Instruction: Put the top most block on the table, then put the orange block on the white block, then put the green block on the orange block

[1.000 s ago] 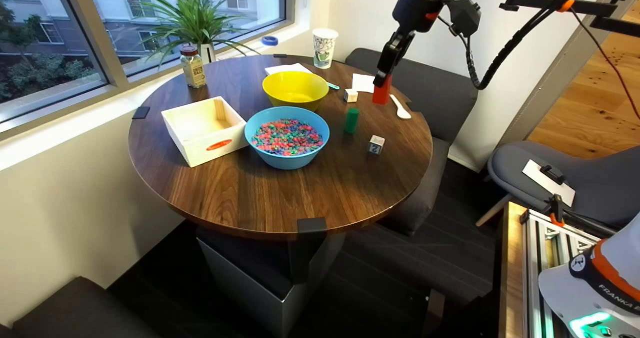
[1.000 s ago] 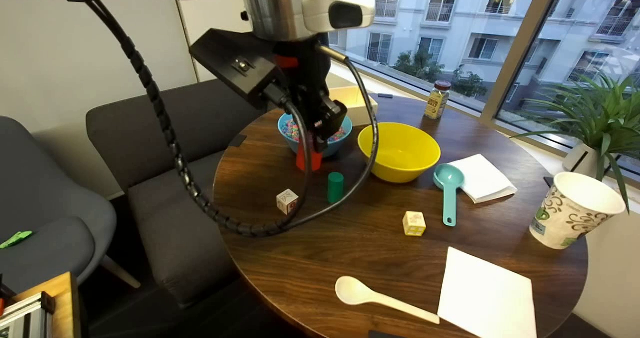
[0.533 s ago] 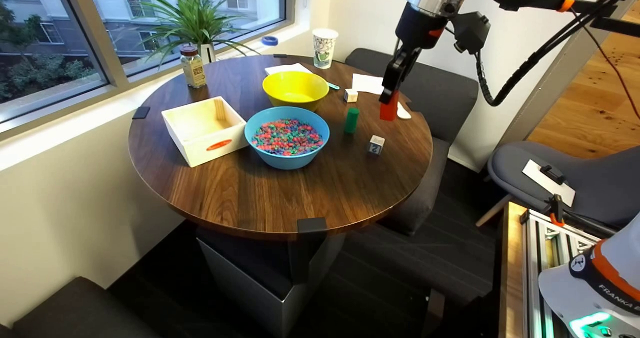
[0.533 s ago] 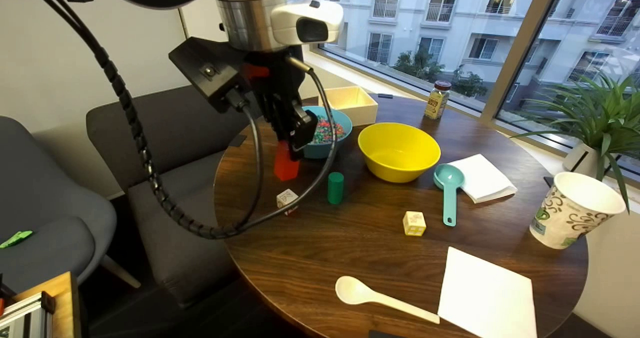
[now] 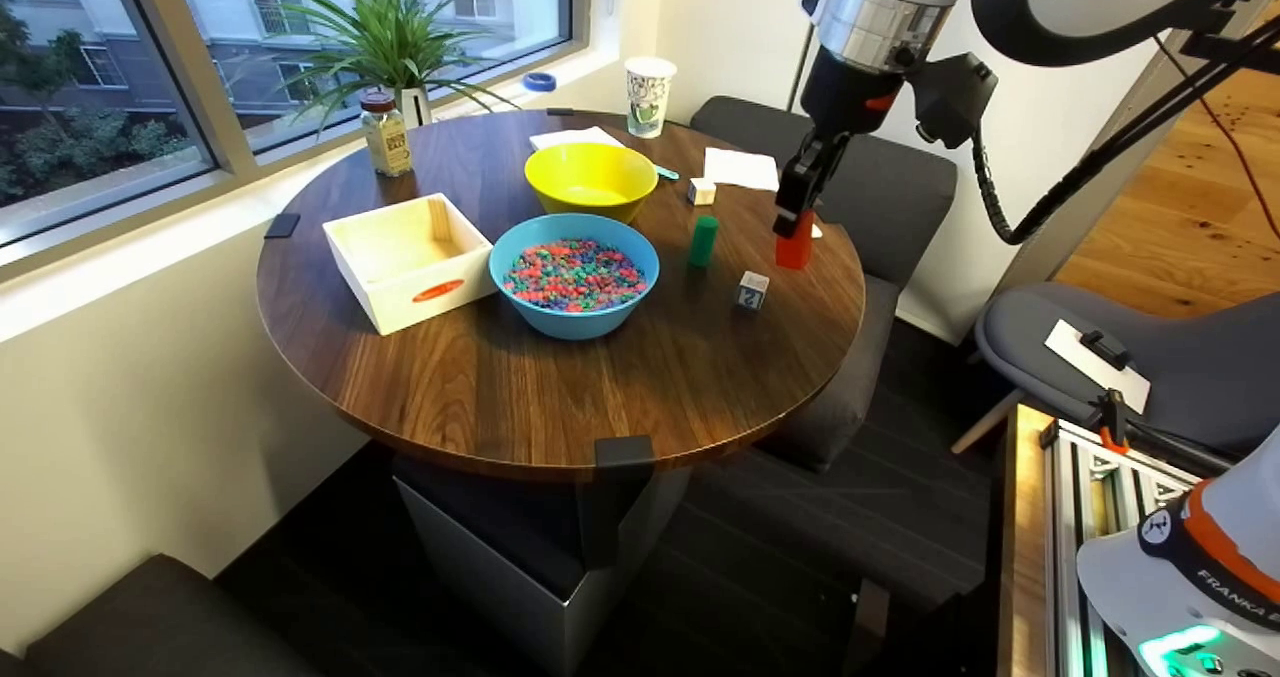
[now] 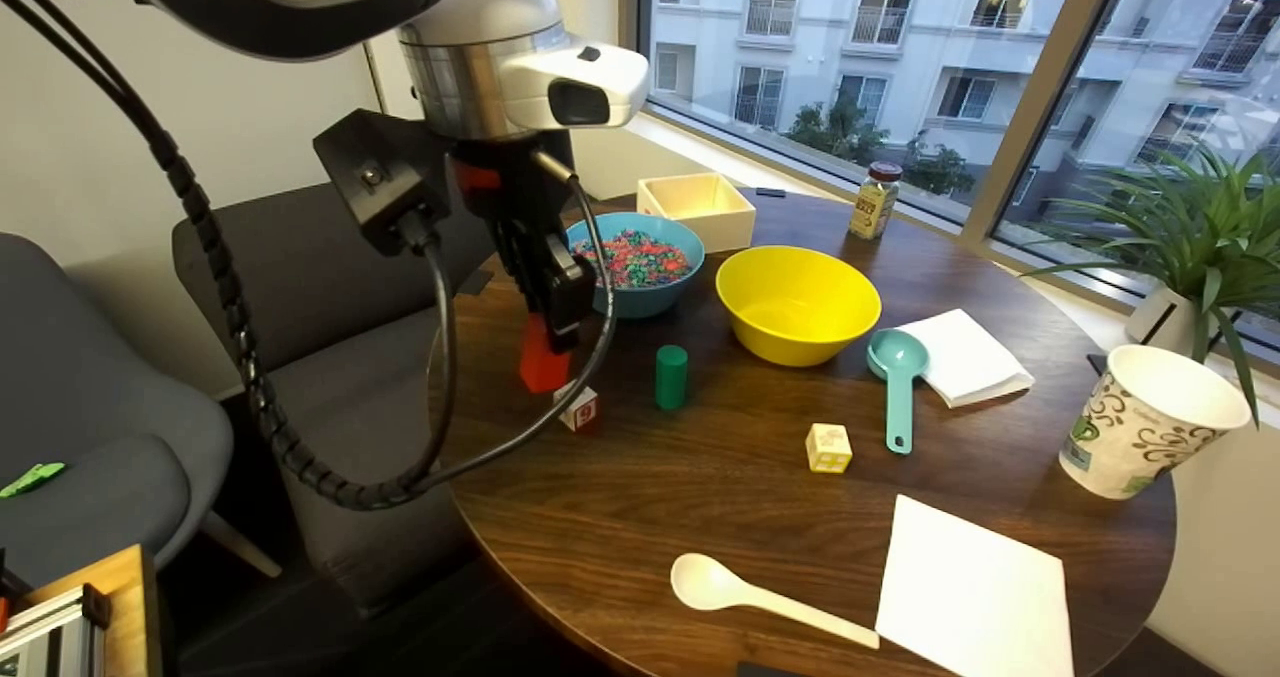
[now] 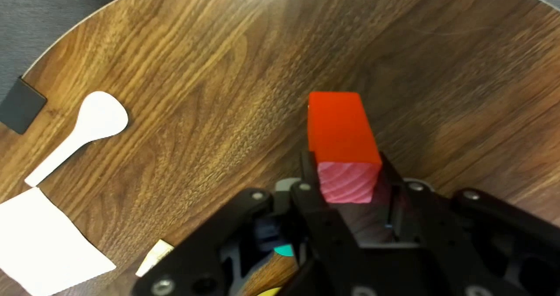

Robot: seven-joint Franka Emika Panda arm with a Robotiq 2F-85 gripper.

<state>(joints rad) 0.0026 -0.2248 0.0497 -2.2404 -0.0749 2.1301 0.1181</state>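
One orange block [image 5: 795, 249] pinched in the gripper [image 5: 797, 225], over the table [image 5: 480, 397] in an exterior view; green cylinder [image 5: 703, 242] stands nearby, upright. In an exterior view, block shows just beside a numbered white cube [image 6: 583, 415]; can't tell if they touch. Wrist view: block held between the fingers [image 7: 311, 200], spoon [image 7: 100, 117] and napkin [image 7: 43, 248] at left.

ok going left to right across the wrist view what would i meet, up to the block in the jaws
Pale oval-headed spoon → small off-white cube, partly hidden → sliver of the round yellow bowl → orange-red rectangular block between the jaws. Left out for overlapping the spoon's span: black bracket, square white napkin.
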